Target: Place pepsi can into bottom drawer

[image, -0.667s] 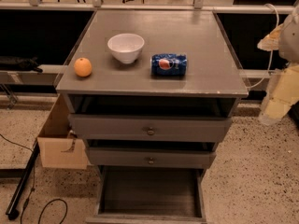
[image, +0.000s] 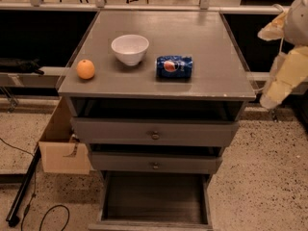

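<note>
From my remote seat I saw the can [image: 174, 66] lying on its side on the grey cabinet top [image: 159, 25], logo facing me, toward the front edge and a little right of centre. Nothing touched it. A white bowl [image: 130, 48] stood upright at about 10 o'clock from the can, near it but apart. An orange [image: 85, 69] sat at 9 o'clock from the can, well apart, close to the top's left edge.

The gripper [image: 281, 81] hung at 3 o'clock from the can, out past the cabinet's right edge and well clear of everything on top. Its pale, cream-coloured body pointed down and to the left, and the view's right border cut part of it off. I could not tell whether it was wide or narrow, and I saw nothing in its hold.

The bottom drawer [image: 154, 198] was at 6 o'clock from the can, pulled far out toward me, its dark floor bare. Above it, the middle drawer [image: 155, 163] and the top drawer [image: 155, 131] each stood a little way out, each with a small round knob at the centre of its front.

At 8 o'clock from the can, a cardboard box [image: 62, 150] rested on the speckled floor [image: 255, 177] against the cabinet's left side. A black cable [image: 53, 215] looped on the floor at 7 o'clock.
</note>
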Robot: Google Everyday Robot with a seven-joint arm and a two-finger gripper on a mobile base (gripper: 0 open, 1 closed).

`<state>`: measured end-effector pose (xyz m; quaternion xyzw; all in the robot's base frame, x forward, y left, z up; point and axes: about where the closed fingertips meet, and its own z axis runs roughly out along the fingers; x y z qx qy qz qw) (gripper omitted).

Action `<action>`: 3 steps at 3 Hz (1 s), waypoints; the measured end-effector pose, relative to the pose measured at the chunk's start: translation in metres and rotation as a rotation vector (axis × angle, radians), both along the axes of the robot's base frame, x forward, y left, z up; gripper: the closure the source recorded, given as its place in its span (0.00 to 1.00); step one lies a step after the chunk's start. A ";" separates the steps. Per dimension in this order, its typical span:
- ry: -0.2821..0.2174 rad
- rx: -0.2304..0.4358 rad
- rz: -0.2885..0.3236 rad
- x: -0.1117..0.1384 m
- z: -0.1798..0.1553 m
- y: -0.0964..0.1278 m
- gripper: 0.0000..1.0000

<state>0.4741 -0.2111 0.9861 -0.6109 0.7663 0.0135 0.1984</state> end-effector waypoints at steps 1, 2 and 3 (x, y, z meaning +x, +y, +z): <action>-0.006 0.112 0.051 0.036 0.007 0.008 0.00; 0.020 0.250 0.031 0.088 0.004 0.021 0.00; -0.032 0.306 0.020 0.115 0.018 0.022 0.00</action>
